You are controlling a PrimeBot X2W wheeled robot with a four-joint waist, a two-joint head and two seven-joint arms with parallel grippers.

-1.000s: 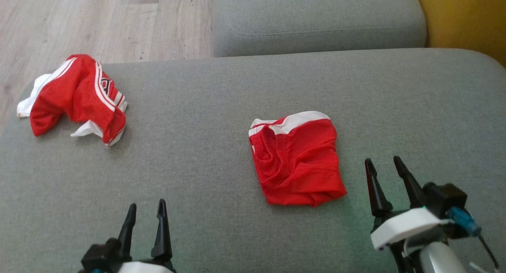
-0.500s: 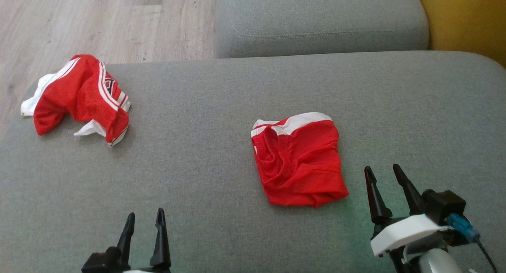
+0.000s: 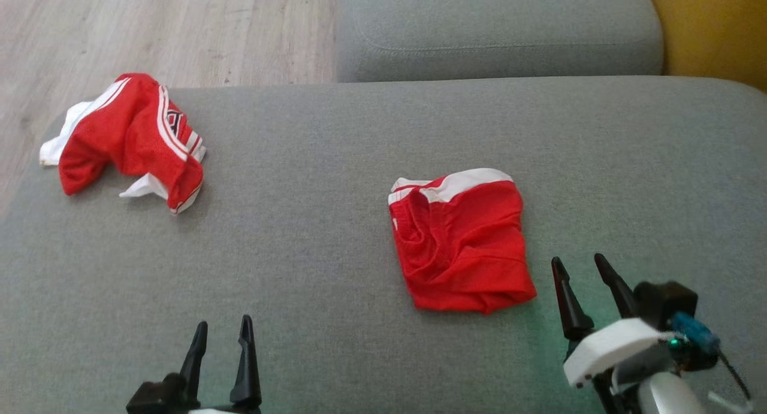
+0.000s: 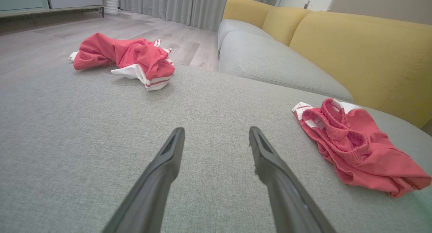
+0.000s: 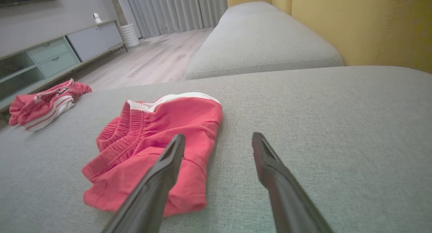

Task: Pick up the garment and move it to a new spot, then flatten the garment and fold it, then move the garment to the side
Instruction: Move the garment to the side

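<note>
A red garment (image 3: 461,246) with a white band lies folded into a rough square on the grey seat cushion (image 3: 323,162), right of centre; it also lies at the right in the left wrist view (image 4: 357,148). A second red and white striped garment (image 3: 129,141) sits crumpled at the cushion's far left corner. My right gripper (image 3: 578,258) is open and empty just right of the folded garment's near corner, and its left finger overlaps the cloth (image 5: 158,135) in the right wrist view. My left gripper (image 3: 223,323) is open and empty over bare cushion at the near edge.
Another grey cushion (image 3: 497,30) lies beyond the seat. A yellow backrest (image 3: 713,24) rises at the far right. Wood floor (image 3: 150,24) drops off past the cushion's left and far-left edges. A low cabinet (image 5: 50,54) stands across the room.
The camera has turned a little, so the whole picture has shifted right. Both grippers sit slightly lower in the head view and stay open. Neither garment has moved on the cushion.
</note>
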